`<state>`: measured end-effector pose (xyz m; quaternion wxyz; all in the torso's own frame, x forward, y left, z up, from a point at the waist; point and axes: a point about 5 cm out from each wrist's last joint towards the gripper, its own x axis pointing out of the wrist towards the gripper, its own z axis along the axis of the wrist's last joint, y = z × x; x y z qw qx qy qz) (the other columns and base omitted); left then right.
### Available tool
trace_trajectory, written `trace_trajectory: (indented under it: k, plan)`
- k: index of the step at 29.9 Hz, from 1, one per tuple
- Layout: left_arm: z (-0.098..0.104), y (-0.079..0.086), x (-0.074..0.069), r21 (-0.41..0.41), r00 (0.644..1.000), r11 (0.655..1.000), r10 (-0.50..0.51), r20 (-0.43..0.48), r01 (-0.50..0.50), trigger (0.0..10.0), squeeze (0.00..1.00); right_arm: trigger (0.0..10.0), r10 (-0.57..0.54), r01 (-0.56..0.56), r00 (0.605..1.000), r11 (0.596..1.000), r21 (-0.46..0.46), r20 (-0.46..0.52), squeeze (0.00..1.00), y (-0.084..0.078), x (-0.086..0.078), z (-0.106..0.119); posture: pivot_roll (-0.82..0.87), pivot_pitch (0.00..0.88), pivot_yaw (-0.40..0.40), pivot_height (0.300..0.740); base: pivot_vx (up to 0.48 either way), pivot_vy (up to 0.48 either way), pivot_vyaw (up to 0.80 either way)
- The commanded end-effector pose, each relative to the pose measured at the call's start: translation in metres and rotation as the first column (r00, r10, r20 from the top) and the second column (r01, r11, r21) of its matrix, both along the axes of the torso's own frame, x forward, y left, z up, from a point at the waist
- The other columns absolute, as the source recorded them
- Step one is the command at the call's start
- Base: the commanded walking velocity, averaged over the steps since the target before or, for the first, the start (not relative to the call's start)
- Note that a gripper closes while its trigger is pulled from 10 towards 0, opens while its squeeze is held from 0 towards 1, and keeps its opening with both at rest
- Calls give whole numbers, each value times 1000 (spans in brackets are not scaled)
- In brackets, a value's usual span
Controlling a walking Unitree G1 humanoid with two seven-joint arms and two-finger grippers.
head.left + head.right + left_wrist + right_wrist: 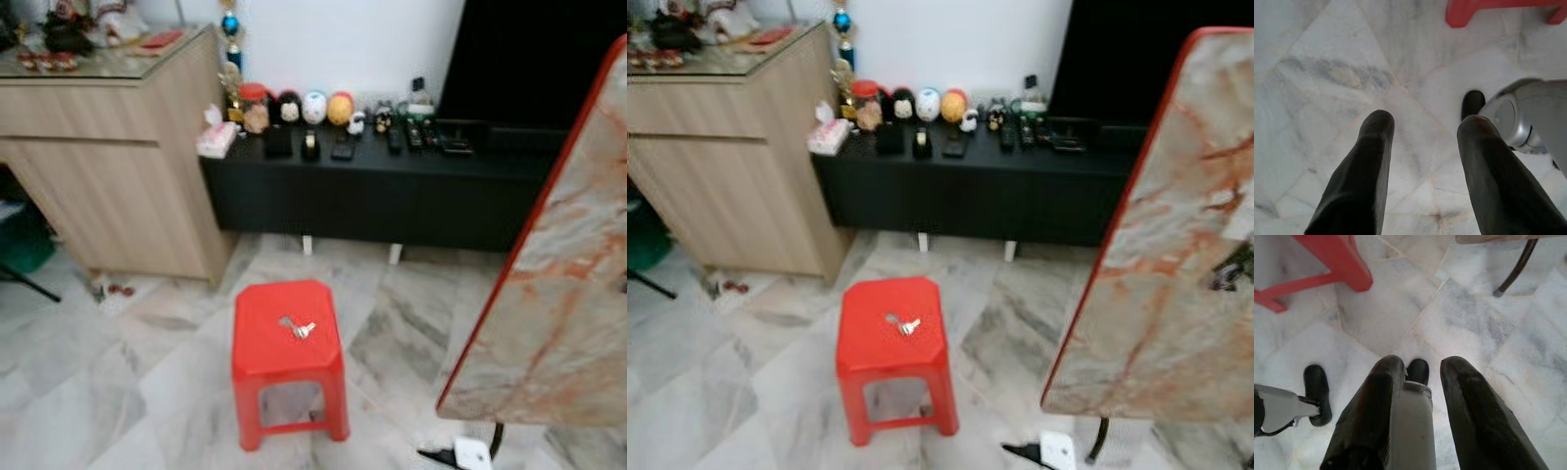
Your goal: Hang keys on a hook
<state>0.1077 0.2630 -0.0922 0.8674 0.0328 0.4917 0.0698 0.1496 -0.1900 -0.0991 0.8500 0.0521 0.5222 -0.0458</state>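
Observation:
A small bunch of silver keys (297, 328) lies on top of a red plastic stool (287, 343) on the marble floor in front of me. A small dark fitting (1229, 266) sits on the marble-patterned panel at the right; I cannot tell whether it is a hook. Both arms hang low. In the left wrist view, my left gripper (1426, 122) points down at the floor, open, with nothing between its fingers. My right gripper (1422, 364) is also open above the floor, and a stool leg (1347, 269) lies beyond it.
A marble-patterned panel with a red edge (568, 274) leans close on the right. A black low console (392, 191) with figurines and remotes runs along the back wall, beside a wooden cabinet (108, 166) on the left. A white plug block (471, 453) lies on the floor.

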Motion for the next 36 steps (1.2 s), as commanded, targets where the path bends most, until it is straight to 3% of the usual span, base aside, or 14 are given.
trace_trajectory:
  k: [1, 24, 36]
  plan:
    - [-1, 2, -3, 1, 1000, 1000, 9, -16, -9, 10000, 0, 10000, 6, -6, 1000, 1000, 12, 16, 0, 6, 6, 1, 158, 0, -1, 740, 0, 465, 0]
    - [0, 3, -1, 1, 1000, 1000, 12, -12, -12, 10000, 0, 10000, -5, 5, 1000, 1000, 7, 1, 0, 0, 0, 0, 160, 0, 0, 740, 0, 188, 0]
    - [0, 3, -1, -1, 1000, 1000, 15, -10, -15, 10000, 0, 10000, -10, 10, 1000, 1000, 4, -3, 0, -4, -2, 0, 160, 0, 2, 740, 0, 0, 0]
